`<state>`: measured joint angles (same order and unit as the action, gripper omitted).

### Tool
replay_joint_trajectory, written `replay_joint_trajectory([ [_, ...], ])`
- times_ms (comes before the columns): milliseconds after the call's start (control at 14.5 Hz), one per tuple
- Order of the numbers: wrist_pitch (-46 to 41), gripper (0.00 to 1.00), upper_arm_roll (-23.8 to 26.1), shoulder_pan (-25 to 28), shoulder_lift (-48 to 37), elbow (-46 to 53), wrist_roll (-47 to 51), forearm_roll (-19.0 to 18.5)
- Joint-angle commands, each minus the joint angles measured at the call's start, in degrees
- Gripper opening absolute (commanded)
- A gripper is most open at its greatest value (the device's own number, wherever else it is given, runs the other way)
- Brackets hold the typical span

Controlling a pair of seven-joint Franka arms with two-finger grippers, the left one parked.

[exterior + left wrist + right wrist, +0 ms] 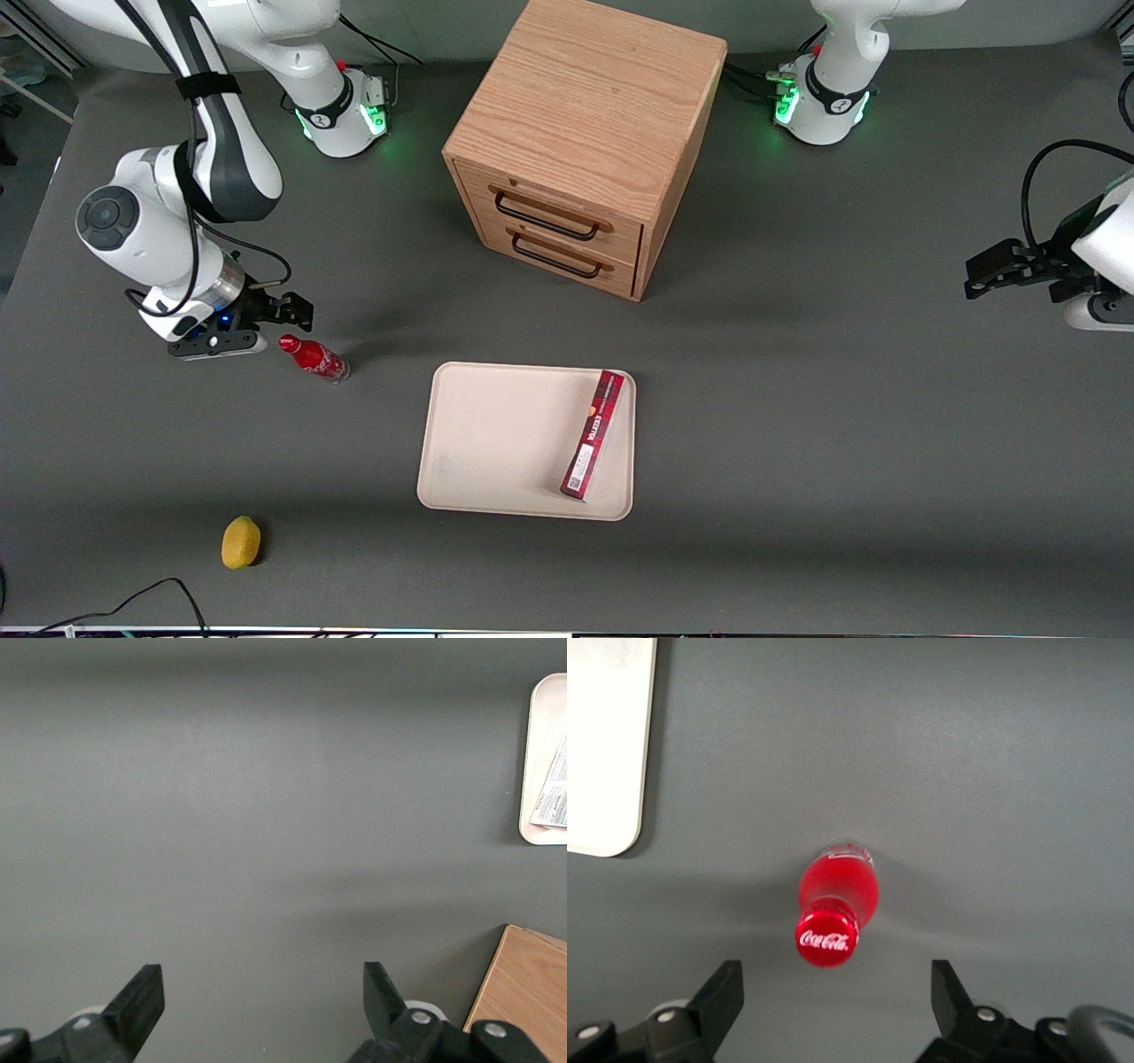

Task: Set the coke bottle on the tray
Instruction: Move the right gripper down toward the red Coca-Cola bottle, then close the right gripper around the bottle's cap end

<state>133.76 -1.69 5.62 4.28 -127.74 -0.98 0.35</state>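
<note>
The coke bottle [314,357], small and glossy red with a red cap, stands on the dark table between my gripper and the tray. In the right wrist view the bottle [833,904] shows from above, its lettered cap just ahead of the open jaws. My right gripper [288,312] hovers close beside the bottle's cap, a little farther from the front camera; in the right wrist view the gripper [837,997] is open and empty. The cream-beige tray [496,443] lies flat on the table, nearer the front camera than the cabinet. A corner of the tray [602,744] shows in the right wrist view.
A long dark-red box [594,434] lies on the tray along its edge toward the parked arm. An oak two-drawer cabinet [585,142] stands farther from the front camera than the tray. A small yellow lemon-like object [240,541] lies near the table's front edge.
</note>
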Motion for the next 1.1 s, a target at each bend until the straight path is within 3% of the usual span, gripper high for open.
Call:
replay_joint_trajectory([
  [0, 1.9, 0.81, 0.2, -0.3, 1.3, 0.2, -1.7, 0.4],
  [207, 2.2, 0.42, 0.3, 0.2, 1.7, 0.7, -1.0, 0.4],
  [345, 2.3, 0.04, 0.3, 0.2, 1.8, 0.9, -1.0, 0.4],
  [414, 2.3, 0.0, 0.4, 0.2, 1.9, 1.0, -1.0, 0.4],
  [690, 0.1, 0.0, 0.4, 0.2, -0.6, 1.1, -1.1, 0.4],
  [828, -9.6, 0.0, 0.4, 0.1, -3.8, 4.5, -1.3, 0.4],
  [1034, -31.7, 0.0, 0.3, -0.4, -7.9, 16.3, -1.5, 0.4],
])
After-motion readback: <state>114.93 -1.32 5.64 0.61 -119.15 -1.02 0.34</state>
